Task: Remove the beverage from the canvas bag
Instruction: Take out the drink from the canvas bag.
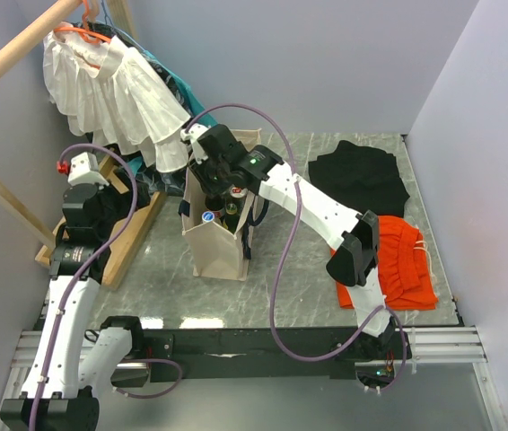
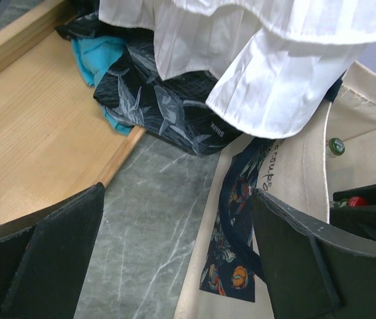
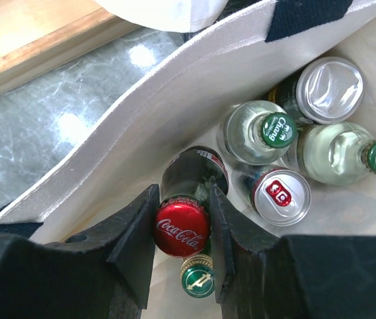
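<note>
The cream canvas bag (image 1: 218,247) stands upright on the marble table with its top open. My right gripper (image 3: 183,194) reaches down into it and is shut on the neck of a Coca-Cola bottle (image 3: 182,229) with a red cap, the beverage, which stands against the bag's left wall. From above, the right gripper (image 1: 223,184) sits in the bag's mouth. My left gripper (image 2: 178,199) is open with nothing between its fingers, hovering over the rack's wooden base, well left of the bag (image 2: 294,166) and its navy strap (image 2: 241,219).
Also in the bag are two clear green-capped bottles (image 3: 278,129), two cans (image 3: 281,195) and another green-capped bottle (image 3: 198,278). A white ruffled garment (image 1: 110,90) hangs over a wooden rack base (image 1: 137,224). Black (image 1: 362,175) and orange (image 1: 402,265) garments lie at right.
</note>
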Robot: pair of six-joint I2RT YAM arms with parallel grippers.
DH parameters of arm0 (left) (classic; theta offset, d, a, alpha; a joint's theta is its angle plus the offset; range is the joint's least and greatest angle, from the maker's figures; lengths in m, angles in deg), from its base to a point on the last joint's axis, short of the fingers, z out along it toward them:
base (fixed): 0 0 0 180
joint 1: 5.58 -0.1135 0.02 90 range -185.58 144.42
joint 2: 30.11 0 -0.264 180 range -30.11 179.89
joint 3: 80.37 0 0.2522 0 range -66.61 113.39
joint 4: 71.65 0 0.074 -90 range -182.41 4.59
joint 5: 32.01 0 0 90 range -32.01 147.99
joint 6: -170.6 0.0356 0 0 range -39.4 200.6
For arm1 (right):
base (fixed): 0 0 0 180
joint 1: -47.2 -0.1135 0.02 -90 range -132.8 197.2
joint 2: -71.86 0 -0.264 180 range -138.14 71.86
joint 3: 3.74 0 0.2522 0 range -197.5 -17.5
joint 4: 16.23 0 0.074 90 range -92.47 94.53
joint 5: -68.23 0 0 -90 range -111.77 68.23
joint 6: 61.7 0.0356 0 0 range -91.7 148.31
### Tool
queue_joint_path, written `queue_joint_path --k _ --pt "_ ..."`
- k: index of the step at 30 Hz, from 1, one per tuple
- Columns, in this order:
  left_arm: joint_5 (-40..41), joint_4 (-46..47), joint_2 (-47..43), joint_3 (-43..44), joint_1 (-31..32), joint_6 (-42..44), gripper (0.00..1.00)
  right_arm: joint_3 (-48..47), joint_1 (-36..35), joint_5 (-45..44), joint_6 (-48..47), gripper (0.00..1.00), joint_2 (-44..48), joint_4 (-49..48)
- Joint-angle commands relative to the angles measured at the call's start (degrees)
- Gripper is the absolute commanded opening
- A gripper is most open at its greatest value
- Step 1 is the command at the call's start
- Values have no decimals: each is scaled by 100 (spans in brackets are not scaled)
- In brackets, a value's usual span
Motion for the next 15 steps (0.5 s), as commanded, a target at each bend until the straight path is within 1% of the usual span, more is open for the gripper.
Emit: queue_joint_path --k 1,9,15 --pt "57 44 -48 292 4 120 96 -465 -34 -351 -199 0 589 -703" --pt "-13 71 67 397 4 138 96 -518 -34 -553 -243 0 694 -826" --pt "-13 53 128 494 4 173 96 -509 -17 -510 -217 0 791 -958"
